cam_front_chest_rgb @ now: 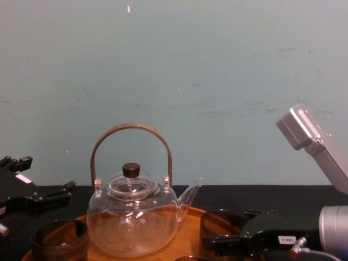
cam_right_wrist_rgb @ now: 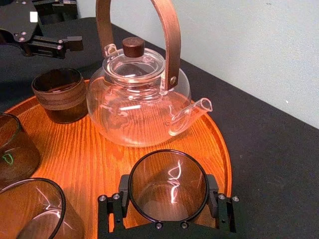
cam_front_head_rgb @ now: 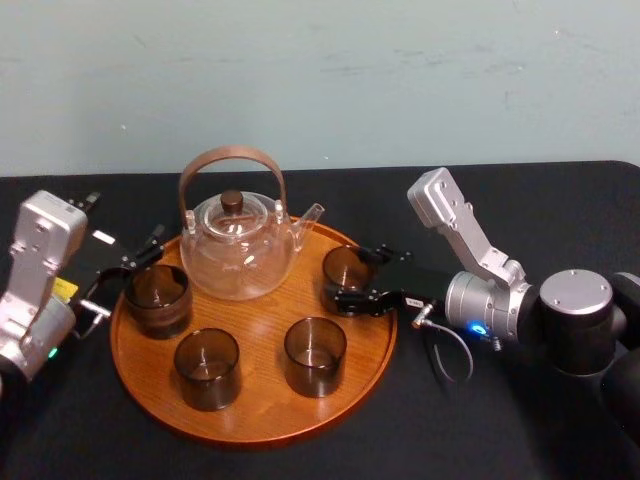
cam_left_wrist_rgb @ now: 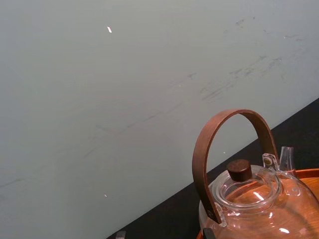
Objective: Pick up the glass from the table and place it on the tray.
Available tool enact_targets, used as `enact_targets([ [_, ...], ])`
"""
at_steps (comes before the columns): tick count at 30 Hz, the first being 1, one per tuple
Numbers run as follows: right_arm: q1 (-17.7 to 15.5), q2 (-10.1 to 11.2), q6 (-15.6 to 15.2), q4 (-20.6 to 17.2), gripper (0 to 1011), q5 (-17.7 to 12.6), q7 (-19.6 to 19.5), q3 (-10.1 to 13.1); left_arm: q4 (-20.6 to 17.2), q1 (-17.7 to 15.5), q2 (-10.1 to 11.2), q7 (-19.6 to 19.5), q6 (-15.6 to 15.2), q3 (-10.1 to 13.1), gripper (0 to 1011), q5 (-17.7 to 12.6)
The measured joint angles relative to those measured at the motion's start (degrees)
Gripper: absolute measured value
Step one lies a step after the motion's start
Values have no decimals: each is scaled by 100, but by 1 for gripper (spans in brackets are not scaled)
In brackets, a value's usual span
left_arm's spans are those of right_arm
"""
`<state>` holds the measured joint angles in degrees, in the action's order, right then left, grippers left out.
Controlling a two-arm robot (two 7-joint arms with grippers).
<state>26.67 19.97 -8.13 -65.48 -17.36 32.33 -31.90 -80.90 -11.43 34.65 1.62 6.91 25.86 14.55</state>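
Observation:
The glass (cam_front_head_rgb: pixel 345 268) is a smoky tumbler standing at the right rear of the round wooden tray (cam_front_head_rgb: pixel 260 405), beside the teapot's spout. My right gripper (cam_front_head_rgb: pixel 358 277) reaches in from the right, and its black fingers (cam_right_wrist_rgb: pixel 121 199) are open around both sides of the glass (cam_right_wrist_rgb: pixel 168 184), whose base is on the tray's wood. At the tray's left edge, next to another dark glass (cam_front_head_rgb: pixel 157 298), my left gripper (cam_front_head_rgb: pixel 122 278) hangs open with nothing in it. The table (cam_front_head_rgb: pixel 500 430) is covered in black cloth.
A clear glass teapot (cam_front_head_rgb: pixel 240 248) with a brown hoop handle stands at the tray's back. Two more smoky glasses (cam_front_head_rgb: pixel 207 367) (cam_front_head_rgb: pixel 315 355) stand at the tray's front. Bare black cloth lies in front of and to the right of the tray. A pale wall rises behind the table.

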Motion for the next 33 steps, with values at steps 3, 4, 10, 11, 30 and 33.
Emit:
enact_targets([
  [3, -7, 3, 2, -12, 904, 30, -30, -4, 0, 0, 0, 0, 0, 0, 1001, 0],
  [4, -7, 3, 2, -12, 904, 29, -30, -4, -1, 0, 0, 0, 0, 0, 1001, 0],
  [10, -8, 4, 1, -12, 904, 28, -27, -4, 0, 0, 0, 0, 0, 0, 1001, 0],
  [11, -9, 4, 1, -12, 904, 26, -27, -4, 0, 0, 0, 0, 0, 0, 1001, 0],
  [30, -9, 4, -9, -12, 1002, 6, -18, 1, 0, 0, 0, 0, 0, 0, 1001, 0],
  [33, -9, 4, -9, -12, 1002, 5, -16, 1, 0, 0, 0, 0, 0, 0, 1001, 0],
])
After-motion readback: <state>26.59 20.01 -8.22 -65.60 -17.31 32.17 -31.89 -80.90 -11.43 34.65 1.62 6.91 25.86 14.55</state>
